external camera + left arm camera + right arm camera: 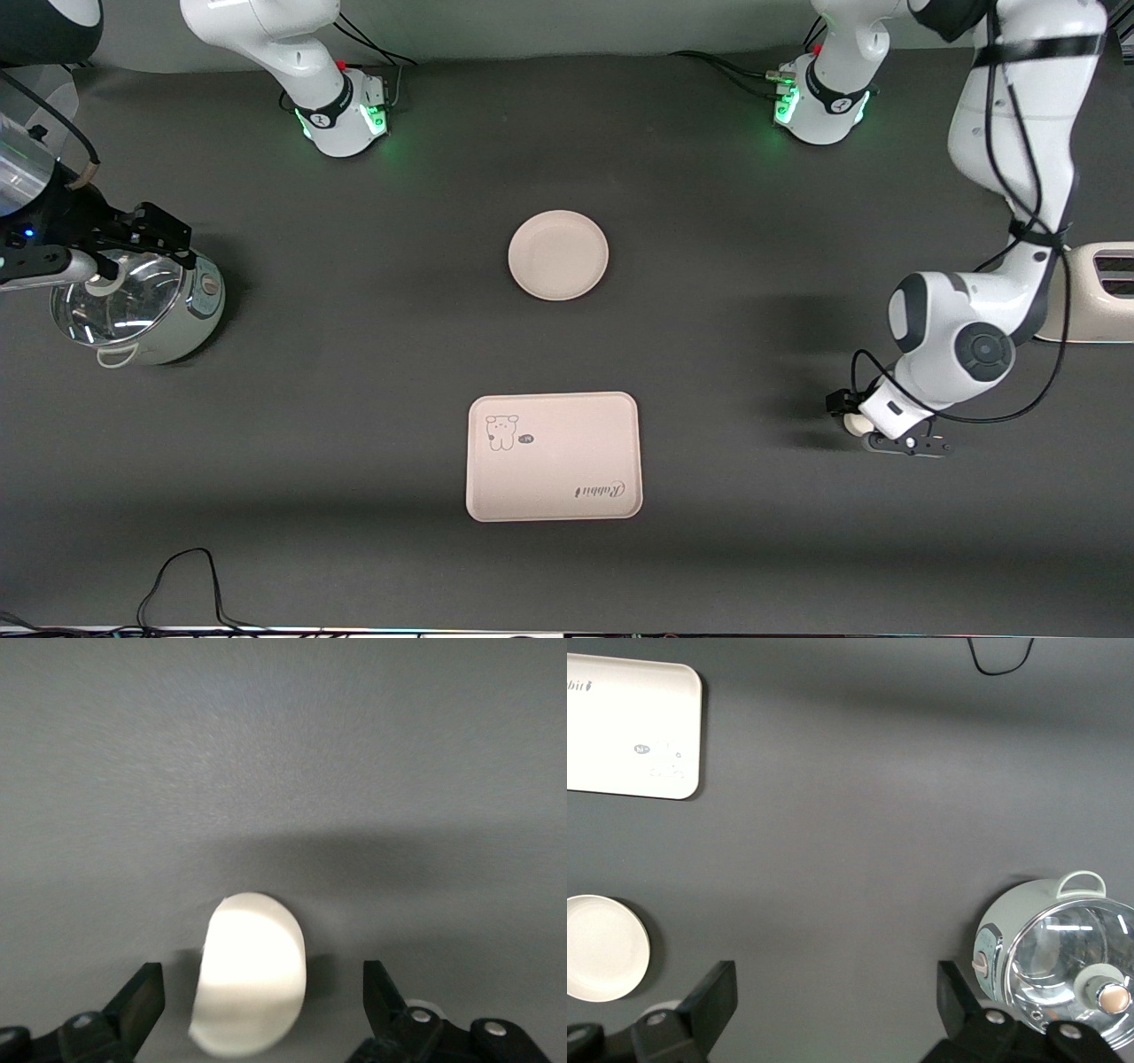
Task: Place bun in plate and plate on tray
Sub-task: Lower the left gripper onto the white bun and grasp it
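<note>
White bun (pixel 251 983) between the spread fingers of the left gripper (pixel 257 1010), unclenched on the table.
Plate (pixel 558 254) sits mid-table; tray (pixel 554 456) lies nearer the front camera; right gripper (pixel 837 1010) waits, released, over the rice cooker (pixel 142 310).

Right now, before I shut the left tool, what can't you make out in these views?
- Bun: front view shows only a sliver under the left tool; left wrist view overexposes it.
- Whether the open left tool touches the table: unclear.
- Right tool: open above the pot.
- Tray: cropped in right wrist view.
</note>
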Robot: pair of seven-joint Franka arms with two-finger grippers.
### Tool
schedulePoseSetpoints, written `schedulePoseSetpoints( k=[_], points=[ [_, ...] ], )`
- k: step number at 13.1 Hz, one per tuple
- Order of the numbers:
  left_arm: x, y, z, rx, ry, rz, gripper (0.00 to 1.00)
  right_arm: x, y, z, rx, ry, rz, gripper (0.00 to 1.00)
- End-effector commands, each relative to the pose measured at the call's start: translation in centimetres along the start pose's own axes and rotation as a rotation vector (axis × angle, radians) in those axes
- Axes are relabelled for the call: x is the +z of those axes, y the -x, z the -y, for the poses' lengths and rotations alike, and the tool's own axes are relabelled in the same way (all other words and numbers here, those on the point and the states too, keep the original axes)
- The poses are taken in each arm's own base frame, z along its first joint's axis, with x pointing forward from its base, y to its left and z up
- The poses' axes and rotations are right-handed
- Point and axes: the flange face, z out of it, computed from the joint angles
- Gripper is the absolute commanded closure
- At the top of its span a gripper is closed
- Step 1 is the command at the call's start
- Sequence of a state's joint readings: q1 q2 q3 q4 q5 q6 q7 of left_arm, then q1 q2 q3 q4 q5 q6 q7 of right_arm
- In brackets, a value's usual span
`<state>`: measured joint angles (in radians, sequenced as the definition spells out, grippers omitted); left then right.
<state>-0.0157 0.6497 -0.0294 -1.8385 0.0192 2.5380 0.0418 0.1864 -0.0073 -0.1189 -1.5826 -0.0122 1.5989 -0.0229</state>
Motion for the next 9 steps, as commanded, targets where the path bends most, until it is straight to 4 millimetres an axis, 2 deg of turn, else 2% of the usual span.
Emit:
schedulePoseSetpoints(
  k=[1, 2, 3, 4, 6, 7, 9],
  points=[
    [-0.8, -0.2, -0.3, 0.012, -0.02, -0.017, 0.23, -0.4, 0.1, -0.2, -0.008, 0.014, 0.004, 0.0],
    [-0.9, -0.3, -0.3, 0.012, -0.02, -0.018, 0.53, -0.4, 0.1, -0.2, -0.008, 0.014, 0.004, 0.0],
    [-0.9, -0.3, -0.3, 0.016, -0.022, -0.018, 0.73, -0.4, 0.1, -0.2, -0.003, 0.014, 0.004, 0.0],
    [-0.9, -0.3, -0.3, 0.018, -0.023, -0.018, 0.85, -0.4, 0.0, -0.1, -0.002, 0.014, 0.004, 0.0],
    [-1.0, -0.3, -0.3, 0.021, -0.026, -0.02, 0.94, -0.2, -0.1, 0.0, -0.005, 0.014, 0.009, 0.0],
    [-1.3, -0.4, -0.4, 0.022, -0.026, -0.024, 0.94, -0.2, -0.1, 0.0, -0.005, 0.015, 0.007, 0.0],
    [-2.9, -0.8, -2.3, -0.001, -0.026, -0.034, 0.94, 0.0, 0.0, 0.2, -0.008, 0.014, 0.012, 0.0]
  ],
)
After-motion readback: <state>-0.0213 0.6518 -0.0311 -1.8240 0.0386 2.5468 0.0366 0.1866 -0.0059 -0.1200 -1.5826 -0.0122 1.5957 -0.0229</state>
